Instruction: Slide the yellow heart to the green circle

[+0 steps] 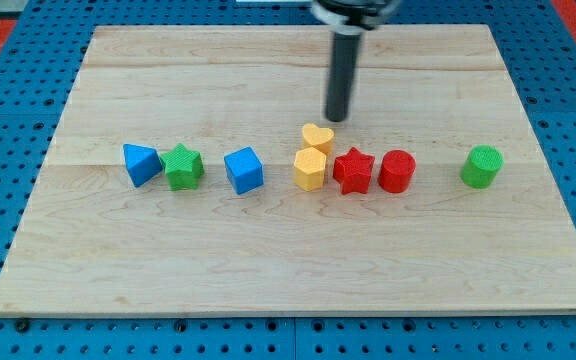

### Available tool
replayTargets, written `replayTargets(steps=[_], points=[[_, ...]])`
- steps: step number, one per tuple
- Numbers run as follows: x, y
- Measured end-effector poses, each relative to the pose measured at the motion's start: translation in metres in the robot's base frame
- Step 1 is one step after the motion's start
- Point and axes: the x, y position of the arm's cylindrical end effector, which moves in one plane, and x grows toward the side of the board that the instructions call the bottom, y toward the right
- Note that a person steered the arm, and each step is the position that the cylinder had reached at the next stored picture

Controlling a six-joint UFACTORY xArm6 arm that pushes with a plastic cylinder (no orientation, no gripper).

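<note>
The yellow heart (318, 137) lies near the middle of the wooden board (268, 270), touching the top of a yellow hexagon (310, 169). The green circle (482, 166) stands far off at the view's right, alone. My tip (337, 119) is just above and slightly right of the yellow heart, a small gap away from it.
A row of blocks runs across the board: a blue triangle (140, 164), a green star (183, 167), a blue cube (244, 170), then the yellow hexagon, a red star (353, 170) and a red cylinder (396, 171) between the heart and the green circle.
</note>
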Motion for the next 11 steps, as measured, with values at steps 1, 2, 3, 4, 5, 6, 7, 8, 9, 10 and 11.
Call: replayTargets(steps=[1,2,3,4,5,6,7,8,9,10,11], points=[[0.035,-0.061],[0.058,-0.053],[0.059,0.015],[0.058,0.067],[0.026,0.092],[0.011,0.072],[-0.009,0.086],[-0.014,0.101],[0.020,0.128],[0.035,0.142],[0.059,0.143]])
